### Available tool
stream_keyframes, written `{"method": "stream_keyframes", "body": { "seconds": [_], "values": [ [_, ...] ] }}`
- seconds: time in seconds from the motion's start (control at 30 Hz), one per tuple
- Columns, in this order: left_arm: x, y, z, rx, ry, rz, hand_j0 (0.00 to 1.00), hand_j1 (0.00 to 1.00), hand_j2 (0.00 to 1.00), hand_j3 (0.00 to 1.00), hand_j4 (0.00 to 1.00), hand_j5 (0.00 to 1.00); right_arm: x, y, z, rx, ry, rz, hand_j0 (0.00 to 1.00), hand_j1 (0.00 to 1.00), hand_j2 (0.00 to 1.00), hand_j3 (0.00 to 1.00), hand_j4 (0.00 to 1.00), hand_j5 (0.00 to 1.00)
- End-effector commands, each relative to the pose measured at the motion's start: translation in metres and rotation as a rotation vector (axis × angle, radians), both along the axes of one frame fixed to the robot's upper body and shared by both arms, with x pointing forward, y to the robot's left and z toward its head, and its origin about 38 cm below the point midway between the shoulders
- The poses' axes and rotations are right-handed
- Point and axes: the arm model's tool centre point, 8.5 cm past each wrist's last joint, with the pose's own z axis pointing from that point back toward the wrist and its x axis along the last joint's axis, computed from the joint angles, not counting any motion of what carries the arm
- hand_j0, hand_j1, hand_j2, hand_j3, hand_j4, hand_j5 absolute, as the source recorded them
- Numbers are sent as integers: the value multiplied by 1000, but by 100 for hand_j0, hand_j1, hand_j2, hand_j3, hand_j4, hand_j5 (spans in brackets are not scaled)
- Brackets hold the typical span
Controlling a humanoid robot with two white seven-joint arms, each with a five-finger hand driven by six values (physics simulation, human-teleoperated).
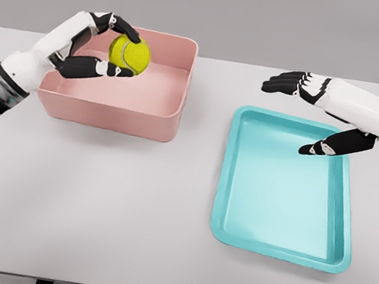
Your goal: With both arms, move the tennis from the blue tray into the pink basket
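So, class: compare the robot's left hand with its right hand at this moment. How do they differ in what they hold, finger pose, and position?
The left hand is curled around the tennis ball, while the right hand holds nothing.
The left hand's fingers are bent in a grasp; the right hand's are extended and spread.
The left hand sits over the pink basket; the right hand is above the blue tray, which lies empty.
Both have black fingers on white arms.

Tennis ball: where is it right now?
In the head view the tennis ball is at upper left, gripped in the left hand above the pink basket, well away from the blue tray.
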Motion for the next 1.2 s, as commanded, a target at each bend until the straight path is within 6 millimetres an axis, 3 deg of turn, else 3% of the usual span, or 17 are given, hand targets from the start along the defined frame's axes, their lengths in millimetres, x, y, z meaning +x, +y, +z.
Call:
{"method": "stream_keyframes", "body": {
  "seconds": [0.0,0.67,0.8,0.9,1.03,1.17],
  "values": [
    [8,3,-10,-5,33,27,47,47,47,47,47,47,0,0,1,7,5,-1,100,100,100,100,100,100],
    [35,14,-42,-8,144,131,51,51,51,51,51,51,0,0,0,5,7,-1,100,100,100,100,100,100],
    [36,14,-43,-4,149,135,84,84,84,84,84,84,0,0,0,5,7,-1,100,100,100,100,100,100],
    [36,15,-43,0,147,138,96,96,96,96,96,96,0,0,-1,5,8,-1,100,100,100,100,100,100],
    [35,15,-41,-2,143,134,99,99,99,99,99,99,0,0,-1,5,8,-1,100,100,100,100,100,100],
    [23,3,-25,-13,88,77,100,100,100,100,100,100,0,0,-1,6,9,0,100,100,100,100,100,100]
  ]
}}
